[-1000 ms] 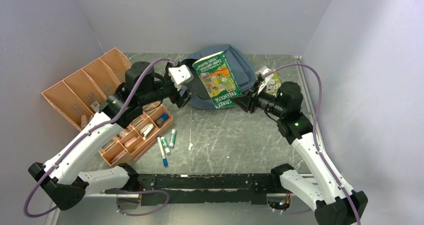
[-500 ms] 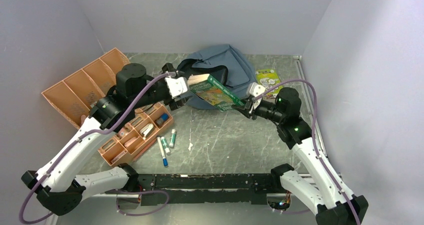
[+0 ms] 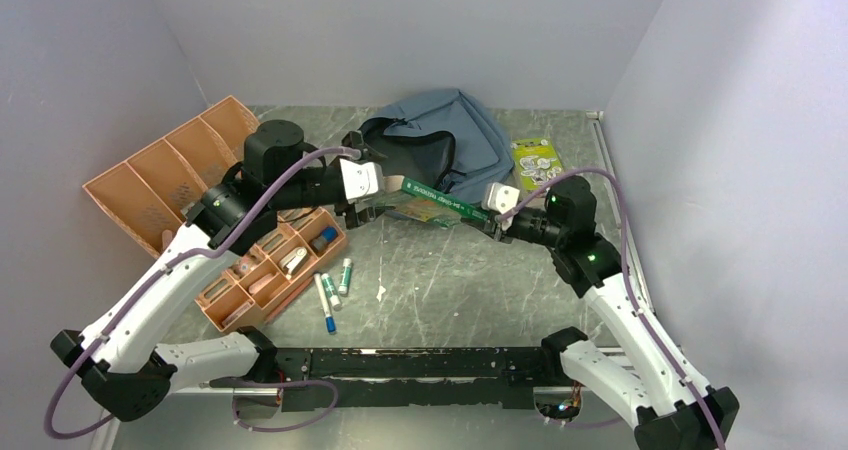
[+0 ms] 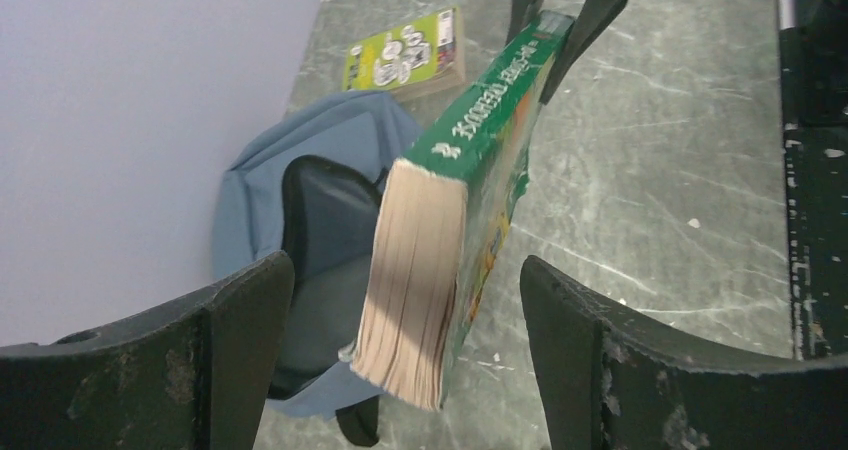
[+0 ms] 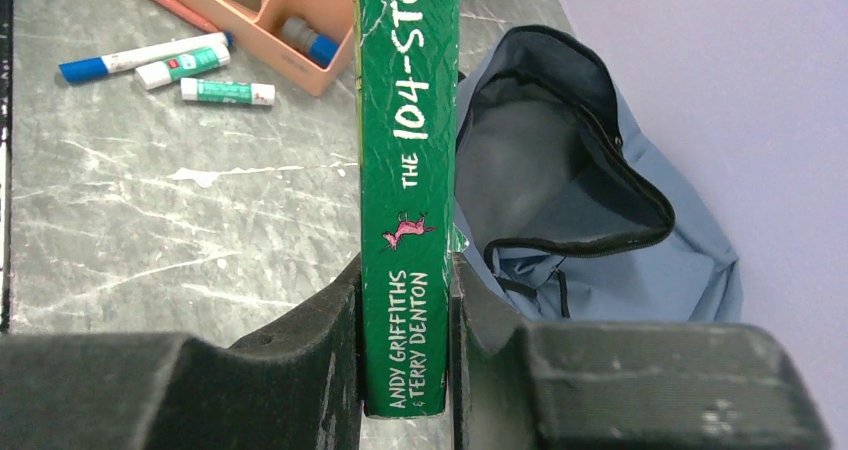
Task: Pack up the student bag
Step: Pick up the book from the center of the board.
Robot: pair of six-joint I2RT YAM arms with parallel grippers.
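Top looks down; wrist views, seemingly opposed, share book [image 4: 440, 230], bag [image 4: 250, 200].

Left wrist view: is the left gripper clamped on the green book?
No, the left gripper stands open, with a gap between each finger and the green book.

Left arm [image 3: 160, 290], right arm [image 3: 640, 320]: white shell links, black cylindrical joints, chunky black base blocks [image 3: 120, 385]. Loose purple cable [image 3: 290, 165] looped along each. White boxy wrist housings [image 3: 358, 178]. Small green light [image 3: 591, 255] on right arm. Matte black wedge-shaped fingers [image 4: 620, 370], scuffed, pale-flecked.
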